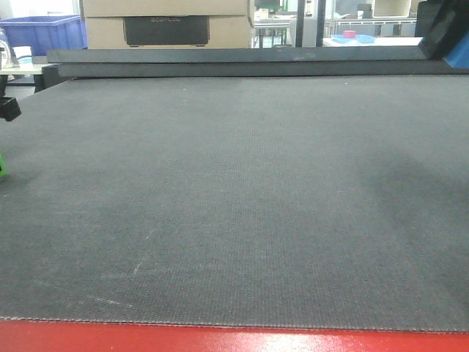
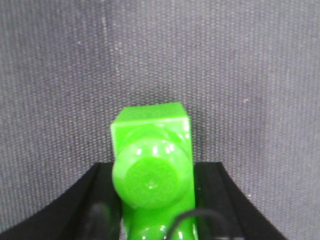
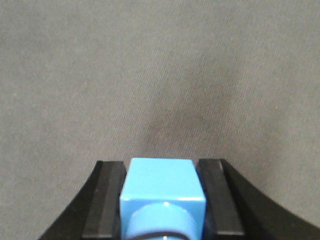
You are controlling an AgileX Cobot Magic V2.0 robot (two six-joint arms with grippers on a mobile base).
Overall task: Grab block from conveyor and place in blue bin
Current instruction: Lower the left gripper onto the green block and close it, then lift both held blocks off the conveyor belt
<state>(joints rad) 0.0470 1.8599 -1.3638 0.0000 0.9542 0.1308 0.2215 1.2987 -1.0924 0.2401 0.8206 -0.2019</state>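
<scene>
The bright green block [image 2: 150, 135] sits between the black jaws of my left gripper [image 2: 152, 172], which is shut on it close above the woven dark conveyor [image 2: 225, 65]. In the front view that gripper [image 1: 6, 110] is at the far left edge, with a sliver of the green block [image 1: 2, 165] below it. My right gripper [image 3: 162, 172] is shut on a light blue block [image 3: 161, 182], high above the belt; in the front view it [image 1: 443, 29] hangs at the top right. The blue bin [image 1: 44, 33] stands beyond the belt at the back left.
The wide conveyor [image 1: 234, 205] has a red frame edge [image 1: 234, 339] at the front and a dark raised rail [image 1: 234, 62] at the far end. Behind the rail are cardboard boxes [image 1: 168, 22] and a blue dish [image 1: 352, 37] holding a small red object.
</scene>
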